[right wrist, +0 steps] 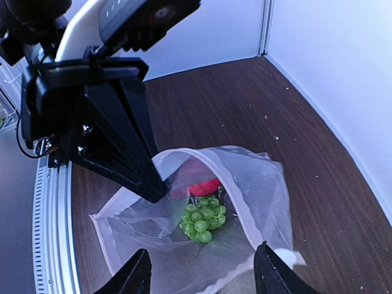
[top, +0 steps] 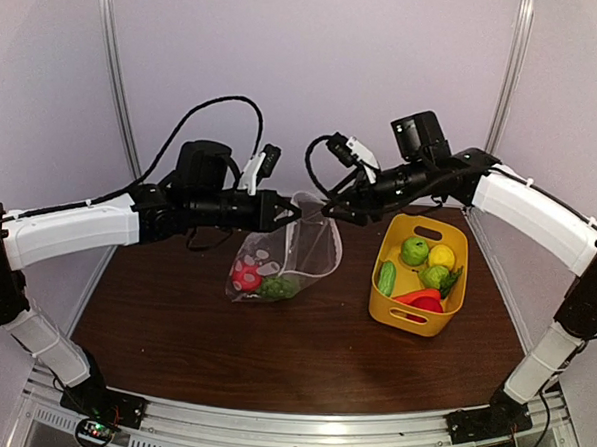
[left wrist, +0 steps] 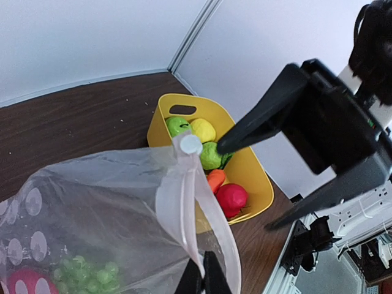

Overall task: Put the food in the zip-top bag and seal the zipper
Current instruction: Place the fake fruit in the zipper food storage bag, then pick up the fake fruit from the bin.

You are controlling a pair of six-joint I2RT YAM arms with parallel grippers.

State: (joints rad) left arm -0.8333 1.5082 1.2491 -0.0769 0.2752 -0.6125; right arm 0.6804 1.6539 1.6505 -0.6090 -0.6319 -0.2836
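Two foods, red apple [top: 246, 276] and green grapes [top: 278, 288], lie in the zip-top bag [top: 302, 252] at frame centre, its rim pinched up by the left hand [top: 291, 215] to keep the mouth gaping, with the right hand [top: 329, 207] spread alongside.

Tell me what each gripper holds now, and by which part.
The left gripper holds the zip-top bag by the zipper strip at its mouth. The right gripper is open, holding nothing.
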